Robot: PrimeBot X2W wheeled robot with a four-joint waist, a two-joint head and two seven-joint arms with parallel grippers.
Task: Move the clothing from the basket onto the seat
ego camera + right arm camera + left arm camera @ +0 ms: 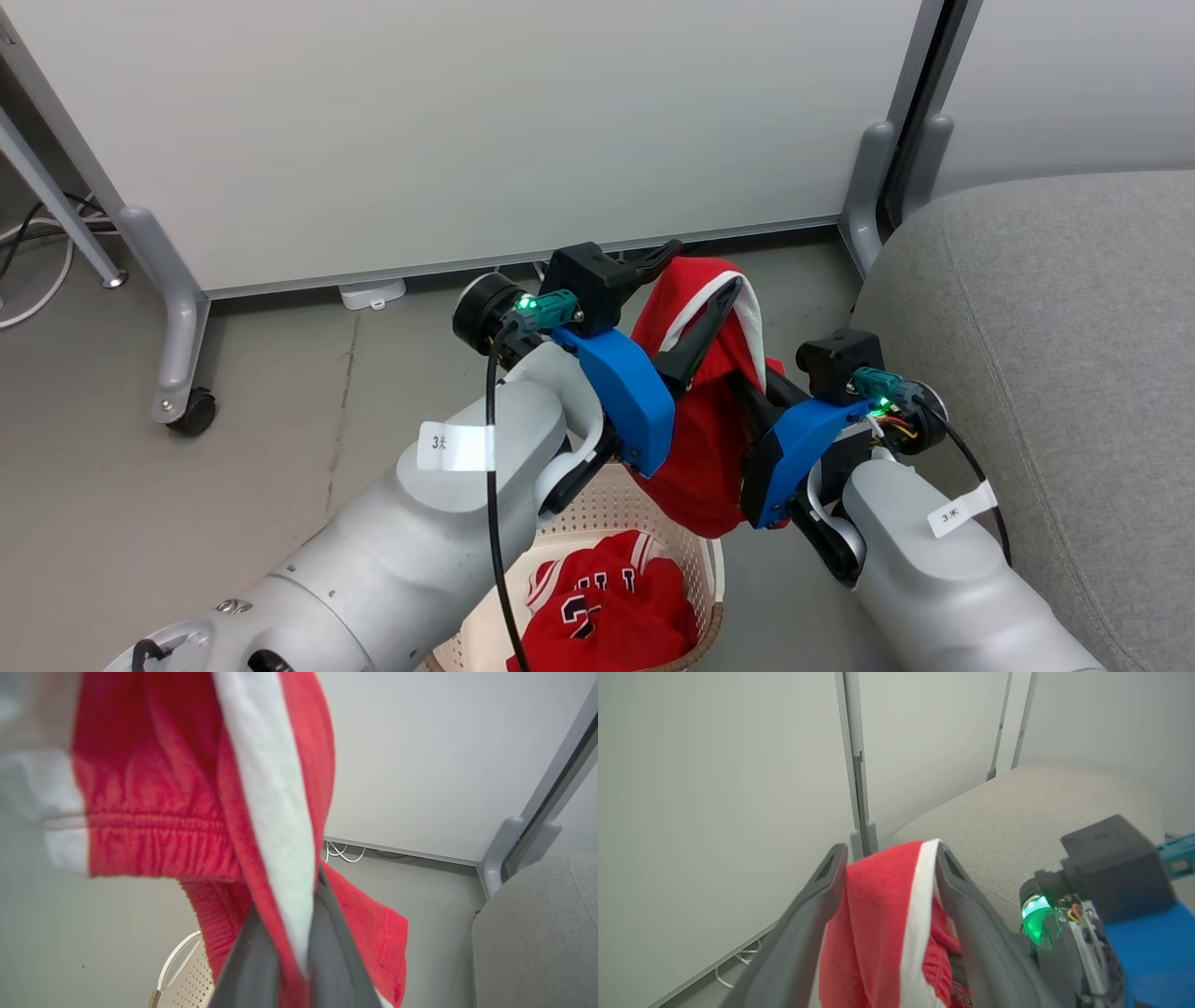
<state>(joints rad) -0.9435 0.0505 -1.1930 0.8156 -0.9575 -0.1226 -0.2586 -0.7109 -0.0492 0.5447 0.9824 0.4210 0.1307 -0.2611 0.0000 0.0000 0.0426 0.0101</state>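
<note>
Pale partition panels [467, 121] on grey legs, one with a black castor [194, 411], stand behind a bare grey floor [280, 392]. At the right of the head view we see the grey seat [1055, 308], with nothing lying on the part in view. It also shows in the left wrist view [1031, 807] and the right wrist view [532, 933].

The right arm holds 1 pair of red shorts [700, 448] with white stripes up in the air, between the panels and the basket [611, 509]. The left gripper [708, 266] has its 2 fingers spread wide. In its own wrist view [889, 851] the shorts [873, 933] fill the gap and touch both fingers, and their top edge lies over the fingertips. We cannot tell how hard those fingers press.

The right gripper [747, 385] sits lower and nearer the seat. In its wrist view [287, 914] the 2 fingers are close together and pinch a fold of red and white cloth, while the gathered waistband of the shorts [154, 793] hangs blurred close to the lens.

The bottom of the shorts hangs over the far right part of the basket, apart from the seat. A red jersey [607, 607] with black-and-white lettering lies crumpled inside the basket. A corner of the basket [187, 970] shows below the cloth in the right wrist view
</note>
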